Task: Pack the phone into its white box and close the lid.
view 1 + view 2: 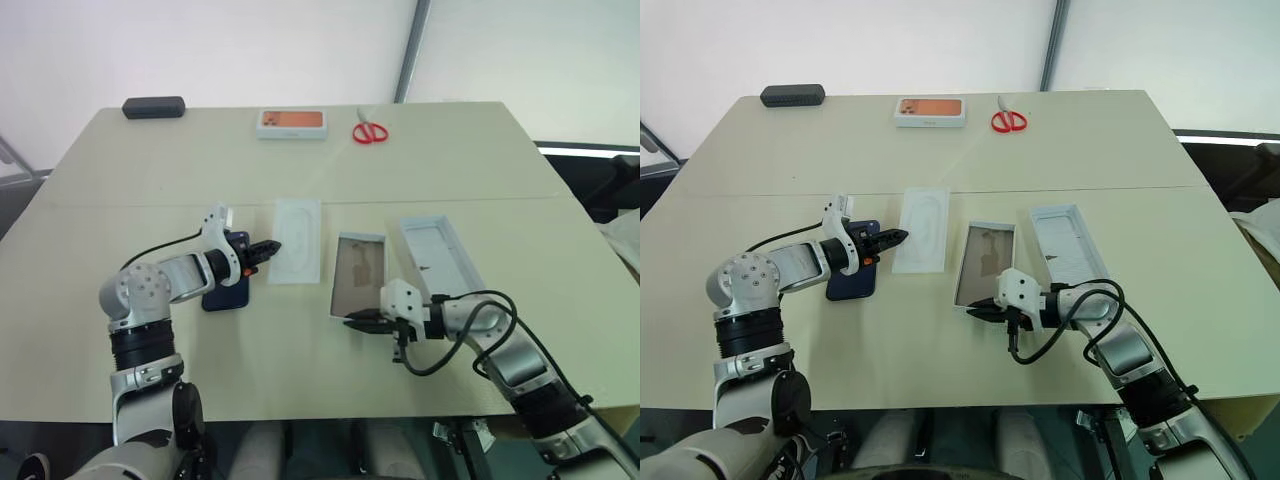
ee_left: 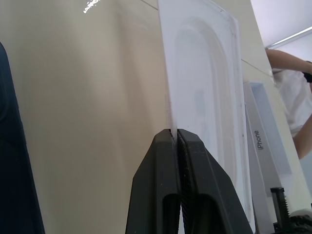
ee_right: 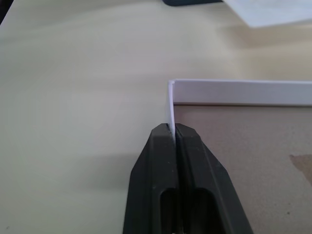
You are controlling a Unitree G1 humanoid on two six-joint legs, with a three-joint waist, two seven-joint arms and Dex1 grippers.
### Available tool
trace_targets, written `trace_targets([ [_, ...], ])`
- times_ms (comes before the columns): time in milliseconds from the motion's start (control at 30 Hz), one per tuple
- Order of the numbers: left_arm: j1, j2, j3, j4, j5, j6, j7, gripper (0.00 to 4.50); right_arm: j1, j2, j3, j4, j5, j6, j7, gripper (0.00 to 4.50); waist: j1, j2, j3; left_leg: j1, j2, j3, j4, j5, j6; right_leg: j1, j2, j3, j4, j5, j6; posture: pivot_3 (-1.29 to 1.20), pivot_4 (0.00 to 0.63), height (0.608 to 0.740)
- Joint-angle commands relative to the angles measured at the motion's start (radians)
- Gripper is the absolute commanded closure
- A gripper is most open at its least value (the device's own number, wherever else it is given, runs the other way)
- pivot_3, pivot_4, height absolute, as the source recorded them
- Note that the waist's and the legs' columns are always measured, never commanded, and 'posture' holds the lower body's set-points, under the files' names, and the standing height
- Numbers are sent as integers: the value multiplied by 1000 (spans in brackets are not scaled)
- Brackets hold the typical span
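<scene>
The dark navy phone (image 1: 222,295) lies flat on the table under my left forearm. My left gripper (image 1: 268,250) is shut, its tips pinching the left long edge of the thin white insert (image 1: 298,240), as the left wrist view shows (image 2: 174,132). To the right lies the white box (image 1: 357,285), open, with its tan floor bare. My right gripper (image 1: 356,322) is shut on the box's wall at its near left corner (image 3: 171,127). The lid (image 1: 438,255) lies inside-up just right of the box.
Along the table's far edge sit a black oblong case (image 1: 153,107), a white box with an orange top (image 1: 292,122) and red scissors (image 1: 370,132). A black cable loops from my right wrist (image 1: 450,350) over the near table.
</scene>
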Motion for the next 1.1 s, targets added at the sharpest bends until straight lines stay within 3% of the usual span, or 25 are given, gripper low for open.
trace_targets([
  [33, -23, -2, 22, -19, -29, 2, 2, 4500, -67, 16, 20, 30, -44, -81, 20, 4445, -1, 0, 0, 0, 0, 0, 0, 0, 0, 0, 0, 0, 0, 0, 0, 0, 150, 740],
  [233, -38, -8, 38, -6, -48, 11, 3, 4500, -206, 62, 63, 224, -129, -243, 45, 4445, -1, 0, 0, 0, 0, 0, 0, 0, 0, 0, 0, 0, 0, 0, 0, 0, 150, 740],
  [433, -44, -12, 46, -13, -55, 19, 14, 4500, -259, 108, 61, 322, -111, -257, 94, 4445, 1, 0, 0, 0, 0, 0, 0, 1, -1, 0, 0, 0, 0, 0, 0, 0, 150, 740],
  [533, -41, -11, 42, -23, -53, 18, 19, 4500, -266, 122, 48, 337, -100, -254, 104, 3556, 0, 0, 0, 0, 0, 0, 0, 1, -1, 0, -1, 0, 0, 0, 0, 0, 150, 740],
  [667, -33, -14, 37, -38, -58, 18, 25, 4500, -278, 139, -11, 334, -73, -233, 57, 1587, 0, 0, 0, 0, 0, 0, 0, 1, -1, 0, -1, 0, 0, 0, 0, 0, 150, 740],
  [900, -21, -112, 53, -67, -64, 1, 99, 4500, -193, 108, -236, 98, 218, 37, 32, 1587, 7, 0, 0, -1, 0, 0, -1, 0, -1, 0, -3, 0, -1, 0, 0, 0, 150, 740],
  [1100, 25, -183, 8, -133, -57, -18, 139, 4500, -68, -18, -339, 73, 226, 61, 30, 1587, 0, 0, 1, -2, -3, 1, -1, 0, 0, 1, -4, 0, -3, 0, 0, 0, 150, 740],
])
